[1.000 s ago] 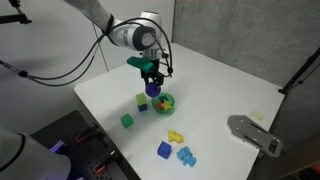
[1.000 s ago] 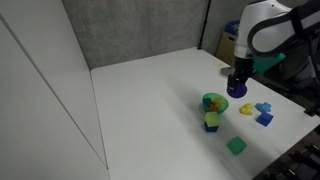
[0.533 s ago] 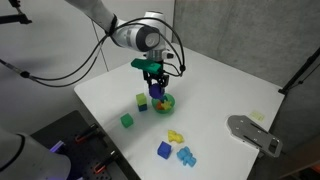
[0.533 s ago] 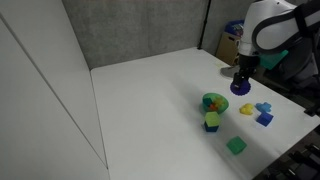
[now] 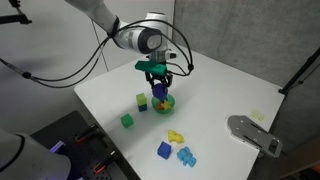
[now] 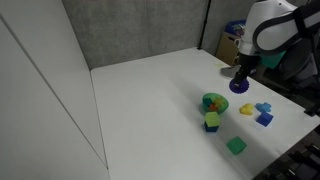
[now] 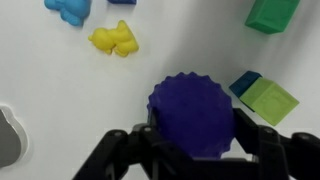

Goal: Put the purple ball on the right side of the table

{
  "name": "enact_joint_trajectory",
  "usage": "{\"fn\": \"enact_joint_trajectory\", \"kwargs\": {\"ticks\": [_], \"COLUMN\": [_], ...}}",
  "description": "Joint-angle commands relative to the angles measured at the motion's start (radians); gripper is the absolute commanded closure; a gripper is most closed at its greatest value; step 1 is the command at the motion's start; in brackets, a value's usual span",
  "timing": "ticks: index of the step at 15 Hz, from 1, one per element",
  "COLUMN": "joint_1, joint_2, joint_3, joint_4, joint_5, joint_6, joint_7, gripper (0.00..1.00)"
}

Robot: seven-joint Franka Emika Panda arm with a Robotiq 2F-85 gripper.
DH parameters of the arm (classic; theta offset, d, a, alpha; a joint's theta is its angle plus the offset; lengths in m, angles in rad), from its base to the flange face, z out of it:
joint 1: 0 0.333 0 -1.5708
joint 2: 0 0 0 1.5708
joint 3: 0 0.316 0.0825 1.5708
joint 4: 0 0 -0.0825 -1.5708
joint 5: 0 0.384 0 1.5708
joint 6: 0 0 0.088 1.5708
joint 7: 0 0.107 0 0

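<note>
the ball (image 5: 158,90), dark purple, hangs in the air above the table (image 5: 235,85) and does not touch it. the pincer (image 5: 157,81) holds it from above. its fingers (image 7: 118,148) are closed on the two sides of the ball, and the ball fills all the gap between them. in the wrist view the ball (image 7: 192,112) sits in the lower middle of the picture, and its outline looks finely ridged there.

near the ball is a green bowl (image 5: 165,102). in an exterior view the ball seems to hang just over the bowl's rim, but in an exterior view from another place it hangs beside the bowl (image 6: 214,102), so i cannot tell if it is really over it. the wrist view shows no bowl, only white table under the ball.

close to the bowl stands a small stack (image 5: 142,102), a lime block on a blue one. a green cube (image 5: 127,120) lies a little apart from it, nearer the table edge. further from the bowl there is a group of three: a yellow toy (image 5: 175,135), a blue cube (image 5: 164,149) and a light blue toy (image 5: 186,156) just beside the cube. a grey plate (image 5: 255,133) lies well apart, at the table's far corner.

the arm (image 5: 135,37) reaches in from above, with dark cables along it.
</note>
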Motion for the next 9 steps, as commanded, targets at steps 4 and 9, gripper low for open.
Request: {"fn": "enact_joint_trajectory", "kwargs": {"ticks": [4,9], "joint_1": [-0.125,-0.215], "joint_2": [0.039,0.111], "joint_3": [0.02,0.019], "joint_4": [0.023,0.09], "joint_5": [0.055,0.101], "joint_6": [0.104,0.086], "joint_7": [-0.377,-0.637], "gripper": [0.53,0.53]}}
